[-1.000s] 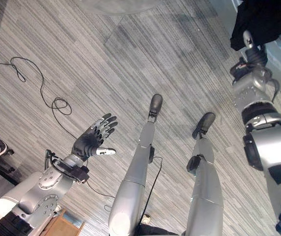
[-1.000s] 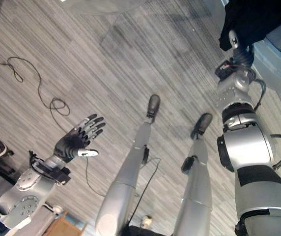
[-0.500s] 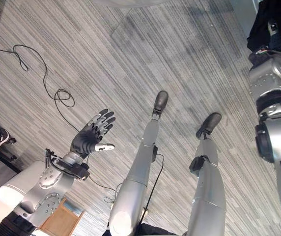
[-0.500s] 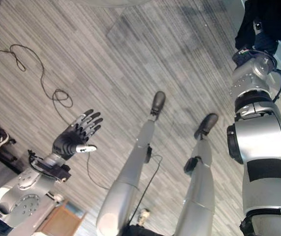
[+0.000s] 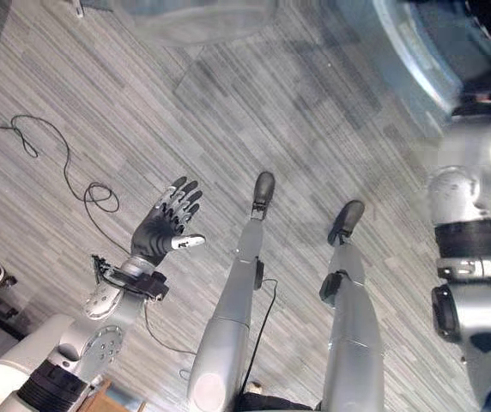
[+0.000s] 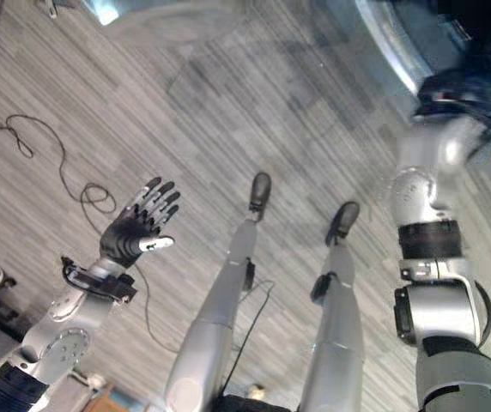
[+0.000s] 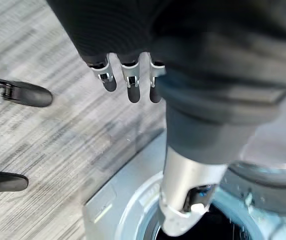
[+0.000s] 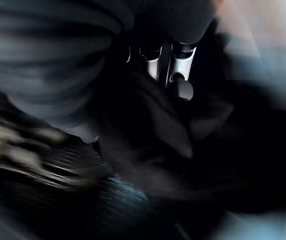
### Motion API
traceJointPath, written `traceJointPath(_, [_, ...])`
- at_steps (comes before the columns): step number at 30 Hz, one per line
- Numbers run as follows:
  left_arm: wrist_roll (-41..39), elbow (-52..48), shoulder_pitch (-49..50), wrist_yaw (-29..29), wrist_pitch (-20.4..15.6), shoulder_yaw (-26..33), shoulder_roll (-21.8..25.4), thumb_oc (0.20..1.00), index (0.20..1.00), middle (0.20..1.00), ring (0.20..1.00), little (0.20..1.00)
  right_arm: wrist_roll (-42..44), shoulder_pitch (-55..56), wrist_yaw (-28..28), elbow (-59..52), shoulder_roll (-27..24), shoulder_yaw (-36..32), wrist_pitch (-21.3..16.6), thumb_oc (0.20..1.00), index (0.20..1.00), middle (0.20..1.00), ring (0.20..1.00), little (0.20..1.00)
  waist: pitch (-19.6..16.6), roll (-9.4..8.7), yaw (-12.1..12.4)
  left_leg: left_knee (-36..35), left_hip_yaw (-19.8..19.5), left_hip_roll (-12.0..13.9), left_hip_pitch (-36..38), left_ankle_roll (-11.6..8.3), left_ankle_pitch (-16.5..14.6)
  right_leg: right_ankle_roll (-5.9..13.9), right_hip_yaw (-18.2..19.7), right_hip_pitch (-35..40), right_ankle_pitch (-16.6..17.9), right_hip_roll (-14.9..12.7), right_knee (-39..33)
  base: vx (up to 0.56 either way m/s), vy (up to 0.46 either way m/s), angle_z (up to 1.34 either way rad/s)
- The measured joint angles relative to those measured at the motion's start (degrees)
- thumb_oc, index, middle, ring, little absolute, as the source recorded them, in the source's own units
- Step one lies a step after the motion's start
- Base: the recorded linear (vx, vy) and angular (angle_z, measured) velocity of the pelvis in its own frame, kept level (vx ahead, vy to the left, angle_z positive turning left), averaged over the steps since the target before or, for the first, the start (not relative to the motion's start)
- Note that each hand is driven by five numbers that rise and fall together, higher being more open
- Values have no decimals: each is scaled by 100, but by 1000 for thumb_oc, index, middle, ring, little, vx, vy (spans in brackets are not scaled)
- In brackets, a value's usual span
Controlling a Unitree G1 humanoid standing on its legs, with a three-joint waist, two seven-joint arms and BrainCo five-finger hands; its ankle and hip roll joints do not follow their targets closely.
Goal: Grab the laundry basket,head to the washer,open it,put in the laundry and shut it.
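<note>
Right hand (image 8: pixel 173 65) raised into dark laundry (image 8: pixel 183 145), grip unclear | left hand (image 5: pixel 164 225) fingers still spread

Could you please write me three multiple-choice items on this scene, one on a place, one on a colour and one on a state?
1. Where is the left hand?
A. Raised over the floor, touching nothing
B. Pressed on the washer door
C. Inside a basket

2. What colour is the cloth at the right hand?
A. White
B. Red
C. Black

3. How are the left hand's fingers?
A. Curled into a fist
B. Straight and spread
C. Pinching a cable

Answers:
1 A, since the eye views show it held up over striped floor with nothing in its palm.
2 C, since the right wrist view shows dark cloth around the fingers.
3 B, since the fingers fan out apart from the thumb.
</note>
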Motion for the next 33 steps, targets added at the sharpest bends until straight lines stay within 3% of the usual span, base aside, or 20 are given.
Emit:
traceJointPath(2, [-2, -173, 51, 35, -14, 40, -8, 1000, 1000, 1000, 1000, 1000, -224, -278, -508, 48, 237, -41, -95, 200, 200, 200, 200, 200, -7, 11, 42, -62, 54, 14, 31, -8, -6, -2, 56, 9, 67, 36, -89, 12, -20, -11])
traceJointPath(3, [-4, -281, 94, 89, -8, 70, -5, 1000, 1000, 1000, 1000, 1000, -619, -507, -1132, 74, 243, -112, -104, 200, 200, 200, 200, 200, -7, 11, 69, -71, 77, 2, 11, 5, 3, 4, 71, 1, 99, 36, -136, 8, -9, -3])
traceJointPath(5, [-11, -243, 114, 97, 12, 16, 41, 1000, 1000, 1000, 1000, 1000, -906, -885, -1644, 652, 159, -62, -106, 200, 200, 200, 200, 200, -7, 11, 80, -74, 86, -38, 47, 55, 44, 30, 71, 50, 129, -7, -147, -1, 4, 6])
traceJointPath(6, [-18, -243, 122, 98, 8, 17, 83, 1000, 1000, 1000, 1000, 1000, -955, -1050, -1686, 947, 41, 63, -127, 291, 291, 291, 291, 291, -7, 11, 82, -70, 87, -44, 48, 61, 48, 32, 79, 51, 127, -18, -146, -10, 13, 7])
traceJointPath(7, [-23, -270, 137, 99, 2, -31, 253, 1000, 1000, 1000, 1000, 1000, -965, -1704, -1657, 2165, -468, 943, -29, 1000, 1000, 1000, 1000, 1000, -7, 10, 70, -54, 108, -60, 41, 66, 52, 39, 90, 50, 125, -39, -143, 0, 0, 0])
traceJointPath(11, [-26, -285, 120, 82, -3, -113, 506, 1000, 1000, 1000, 1000, 1000, -738, -1991, -1023, 2882, -609, 1492, 356, 1000, 1000, 1000, 1000, 1000, -11, 0, 79, -27, 155, -39, 98, 68, 54, 40, 142, 66, 125, -55, -115, -4, -17, -5])
traceJointPath(12, [-27, -287, 123, 77, -7, -137, 532, 1000, 1000, 1000, 1000, 1000, -389, -1985, -576, 3287, -569, 1759, 527, 1000, 1000, 1000, 1000, 1000, -11, 0, 78, -15, 180, -18, 129, 68, 54, 34, 186, 76, 130, -34, -99, -3, -19, -11])
traceJointPath(16, [-183, -289, 135, 25, 23, -206, 534, 1000, 1000, 1000, 1000, 1000, 292, -1624, -126, 3288, -46, 1353, 615, 1000, 1000, 1000, 1000, 1000, -11, 1, 61, -13, 208, 68, 131, 68, 53, 1, 246, 60, 177, 96, -121, -1, -5, -12])
traceJointPath(19, [-184, -249, 188, 0, 68, -206, 348, 1000, 1000, 1000, 1000, 1000, 703, -816, 216, 2195, 523, 465, 214, 1000, 1000, 1000, 1000, 1000, -12, 1, 60, -35, 227, 130, 178, 62, 48, -31, 276, 72, 203, 141, -121, 2, 6, -7])
traceJointPath(22, [-177, -225, 190, -37, 87, -193, 233, 1000, 1000, 1000, 1000, 1000, 711, -338, 368, 1827, 625, 387, -11, 1000, 1000, 1000, 1000, 1000, -12, 1, 44, -53, 246, 131, 205, 61, 47, -36, 291, 78, 207, 146, -105, -2, 20, -1])
traceJointPath(25, [-167, -180, 164, -47, 106, -259, -63, 1000, 1000, 1000, 1000, 1000, 521, 812, 646, 861, 939, 445, -114, 1000, 1000, 1000, 1000, 1000, -12, 1, -2, -62, 224, 98, 388, 64, 47, -26, 262, 292, 176, 118, -114, -1, 39, 7])
traceJointPath(30, [-120, -61, 214, -219, 91, -248, -32, 1000, 1000, 1000, 1000, 1000, -185, 2100, 888, 429, 1258, 935, 55, 1000, 1000, 1000, 1000, 1000, -42, -66, -227, -56, 230, 58, 755, 160, -35, -10, 261, 665, 110, 58, -111, -3, 89, 2])
traceJointPath(33, [114, 86, 338, -249, 117, -251, -19, 1000, 1000, 1000, 1000, 1000, -487, 3103, 1142, 289, 1595, 1068, 253, 1000, 1000, 1000, 1000, 1000, -84, -248, -498, 57, 281, 31, 864, 228, -125, -6, 287, 815, 104, 22, -103, 5, 121, -3])
